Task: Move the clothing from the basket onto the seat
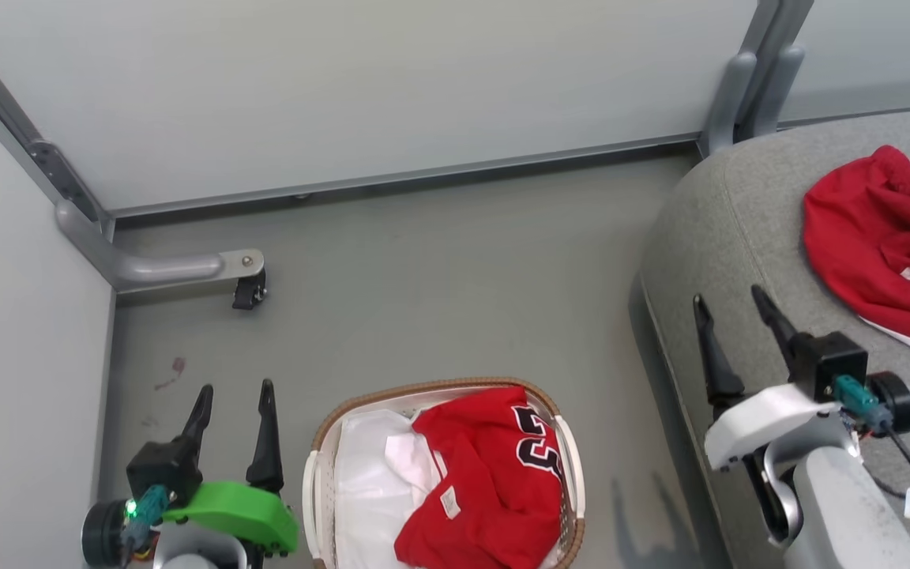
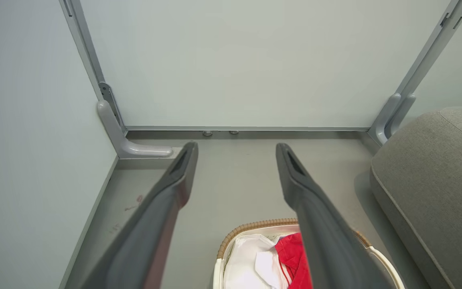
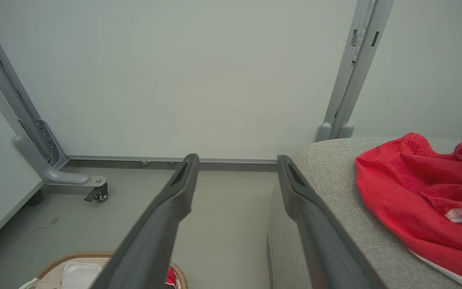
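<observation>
Both grippers are standing wide open and holding nothing: the left gripper (image 1: 235, 387) is hanging over the floor (image 1: 439, 292) just beside the basket (image 1: 423, 389), and the right gripper (image 1: 727, 295) is hovering at the rounded edge of the seat (image 1: 723, 229). The main risk, as I am judging it, is lying in the basket itself. The number jersey (image 1: 486, 474) is resting directly on the white clothing, so a pinch that is reaching too deep could be catching both layers and dragging the white clothing, or the whole light basket, up with the garment. A shallow pinch is carrying its own hazard, since loose fabric could be slipping out mid-carry and dropping onto the floor between basket and seat. A trailing hem could also be snagging on the brown woven rim as it is coming up, and a release too near the seat's curved edge could be letting the jersey slide off. As for contents, the basket is holding the crumpled red jersey on its right half, with white clothing showing on the left. The striped red garment (image 1: 874, 237) is already lying bunched on the seat, well away from the basket.
</observation>
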You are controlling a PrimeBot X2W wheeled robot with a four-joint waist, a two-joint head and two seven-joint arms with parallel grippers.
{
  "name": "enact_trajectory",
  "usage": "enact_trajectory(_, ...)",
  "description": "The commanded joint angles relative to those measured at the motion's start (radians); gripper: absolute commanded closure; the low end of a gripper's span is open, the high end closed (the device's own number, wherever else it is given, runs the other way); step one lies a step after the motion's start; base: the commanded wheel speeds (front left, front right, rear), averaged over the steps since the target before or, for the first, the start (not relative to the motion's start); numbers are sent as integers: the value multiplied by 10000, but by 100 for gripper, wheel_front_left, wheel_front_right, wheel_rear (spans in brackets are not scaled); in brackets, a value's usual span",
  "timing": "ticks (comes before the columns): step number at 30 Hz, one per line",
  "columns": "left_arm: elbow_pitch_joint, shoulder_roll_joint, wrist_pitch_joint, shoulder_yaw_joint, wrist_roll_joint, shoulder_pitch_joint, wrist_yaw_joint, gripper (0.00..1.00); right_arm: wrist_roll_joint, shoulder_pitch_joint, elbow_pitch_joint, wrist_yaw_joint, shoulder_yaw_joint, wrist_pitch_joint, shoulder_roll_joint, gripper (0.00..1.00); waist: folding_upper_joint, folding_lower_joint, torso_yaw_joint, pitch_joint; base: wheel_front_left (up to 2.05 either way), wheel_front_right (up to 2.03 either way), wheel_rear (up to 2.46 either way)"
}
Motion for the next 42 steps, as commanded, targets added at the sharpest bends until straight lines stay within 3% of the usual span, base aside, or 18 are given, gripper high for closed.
enact_trajectory(1,-2,3,5,93,-42,246,18,0,49,228,60,-14,14,-5,7,0,0,1,70,-232,0,0,0)
enact_trajectory(10,-180,5,5,257,-199,1062,102,0,87,934,202,-14,68,-5,78,0,0,1,77,-691,0,0,0)
enact_trajectory(22,-534,5,5,237,-221,1347,51,0,148,823,131,-14,197,-3,105,0,0,1,-43,-529,0,0,0)
enact_trajectory(42,387,9,5,-819,-582,-1092,-246,0,177,-818,-951,-14,443,-3,109,0,0,1,-645,2251,0,0,0)
